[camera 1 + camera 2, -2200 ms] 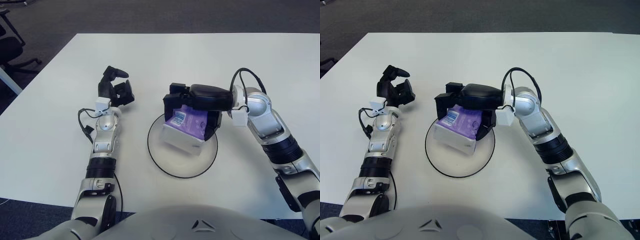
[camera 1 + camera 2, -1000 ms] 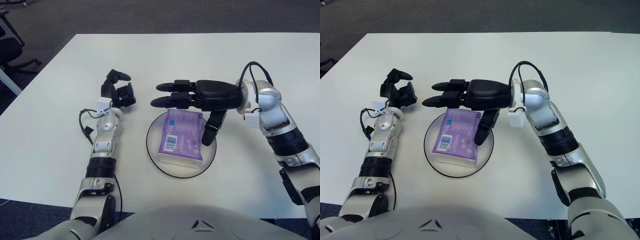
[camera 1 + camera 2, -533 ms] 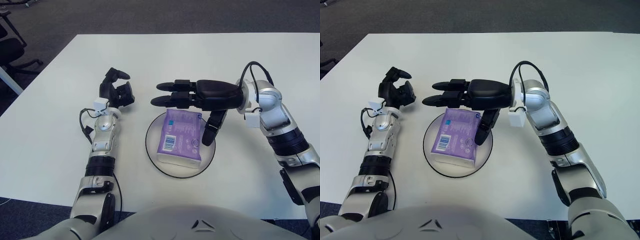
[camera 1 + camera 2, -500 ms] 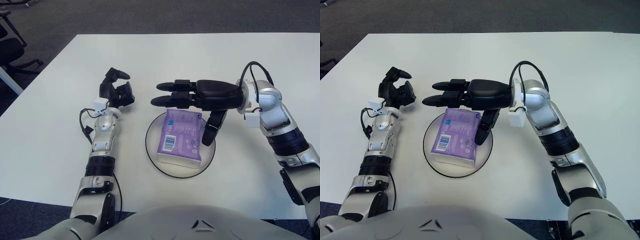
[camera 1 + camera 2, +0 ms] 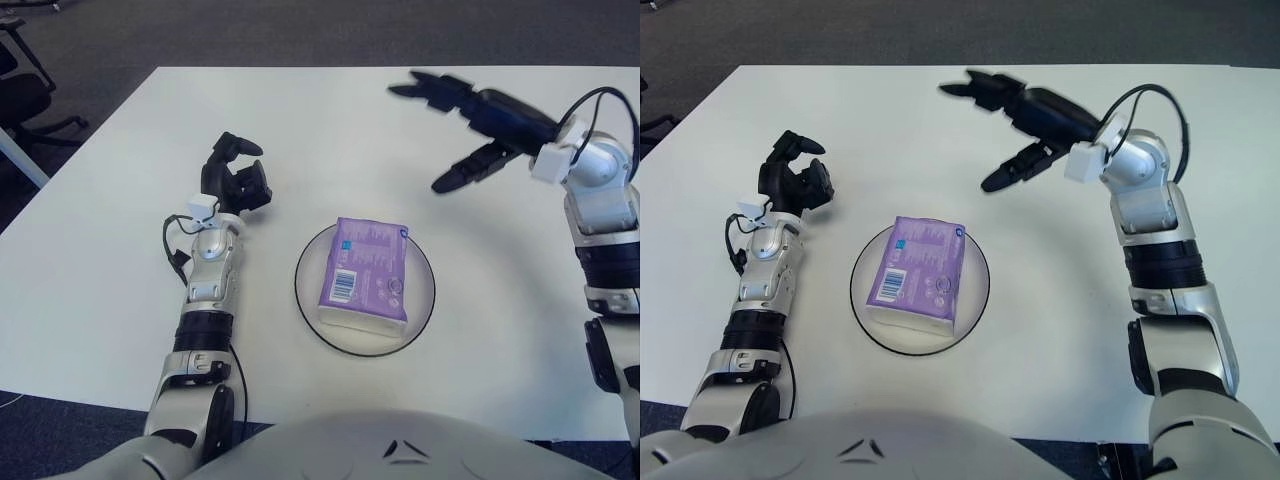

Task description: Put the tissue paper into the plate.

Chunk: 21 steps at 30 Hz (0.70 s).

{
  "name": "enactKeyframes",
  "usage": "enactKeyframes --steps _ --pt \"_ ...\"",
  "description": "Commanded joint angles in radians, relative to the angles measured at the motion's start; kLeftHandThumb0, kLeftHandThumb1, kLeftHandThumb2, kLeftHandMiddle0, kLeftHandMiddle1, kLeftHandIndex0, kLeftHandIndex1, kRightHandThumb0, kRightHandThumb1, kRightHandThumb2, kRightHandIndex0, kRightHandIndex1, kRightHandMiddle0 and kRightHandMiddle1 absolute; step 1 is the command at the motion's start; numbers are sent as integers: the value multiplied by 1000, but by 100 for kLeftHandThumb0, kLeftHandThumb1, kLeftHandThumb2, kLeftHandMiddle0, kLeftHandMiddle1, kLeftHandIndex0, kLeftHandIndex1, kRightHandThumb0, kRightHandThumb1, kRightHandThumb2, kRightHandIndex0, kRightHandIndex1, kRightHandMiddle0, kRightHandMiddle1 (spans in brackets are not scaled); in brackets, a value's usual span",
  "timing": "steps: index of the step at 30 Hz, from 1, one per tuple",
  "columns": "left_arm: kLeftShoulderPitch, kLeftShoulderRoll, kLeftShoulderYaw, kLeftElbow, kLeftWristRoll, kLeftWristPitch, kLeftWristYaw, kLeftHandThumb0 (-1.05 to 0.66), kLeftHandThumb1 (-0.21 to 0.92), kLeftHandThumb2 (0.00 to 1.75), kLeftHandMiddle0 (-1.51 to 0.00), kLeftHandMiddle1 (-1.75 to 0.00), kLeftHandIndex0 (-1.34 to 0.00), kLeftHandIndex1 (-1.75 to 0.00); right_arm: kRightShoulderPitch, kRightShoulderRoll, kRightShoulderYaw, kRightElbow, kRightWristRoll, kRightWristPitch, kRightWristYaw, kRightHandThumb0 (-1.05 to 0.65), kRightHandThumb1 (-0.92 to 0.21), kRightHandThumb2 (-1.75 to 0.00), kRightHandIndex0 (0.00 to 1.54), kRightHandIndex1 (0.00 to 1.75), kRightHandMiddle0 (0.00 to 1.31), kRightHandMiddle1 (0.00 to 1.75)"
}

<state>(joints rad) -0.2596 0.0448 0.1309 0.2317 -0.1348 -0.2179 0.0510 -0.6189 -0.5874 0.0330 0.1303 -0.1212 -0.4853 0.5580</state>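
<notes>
A soft purple tissue pack (image 5: pixel 364 268) lies flat in the round clear plate (image 5: pixel 420 313), long axis toward frame top. Right hand (image 5: pixel 470 125) is spread, upper right; left hand (image 5: pixel 238 180) curled, empty, left of the plate.

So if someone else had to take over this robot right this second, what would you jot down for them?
Right hand: open, fingers spread, holding nothing, raised over the far right part of the white table, well clear of the plate.
Left hand: idle, empty, fingers curled, showing left of the plate.
Tissue pack: purple, lying flat inside the round plate near the table's front middle.
Done: the tissue pack is in the plate and released.
Left: nothing on the placement itself; probably just bring the right arm to a resting position.
</notes>
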Motion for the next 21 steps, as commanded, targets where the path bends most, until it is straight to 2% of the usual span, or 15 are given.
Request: enactKeyframes --steps 1,10,16,21 --pt "168 -55 -9 70 -7 -3 -15 -44 43 117 -130 -175 -52 -175 31 103 -13 45 20 50 -102 -97 -91 -18 20 4 0 60" --pt "185 -53 -13 18 -15 16 -18 -44 43 117 -130 -175 -52 -175 73 176 -34 85 -6 68 -250 -81 -89 -17 24 6 0 68" --pt "195 -52 -19 -5 -9 19 -18 -44 43 117 -130 -175 -52 -175 91 198 -40 63 0 169 -293 -72 -92 -22 26 7 0 61" --pt "199 -51 -25 -13 -3 19 -16 -44 44 117 -130 -175 -52 -175 103 205 -41 50 8 200 -307 -66 -91 -32 28 8 0 59"
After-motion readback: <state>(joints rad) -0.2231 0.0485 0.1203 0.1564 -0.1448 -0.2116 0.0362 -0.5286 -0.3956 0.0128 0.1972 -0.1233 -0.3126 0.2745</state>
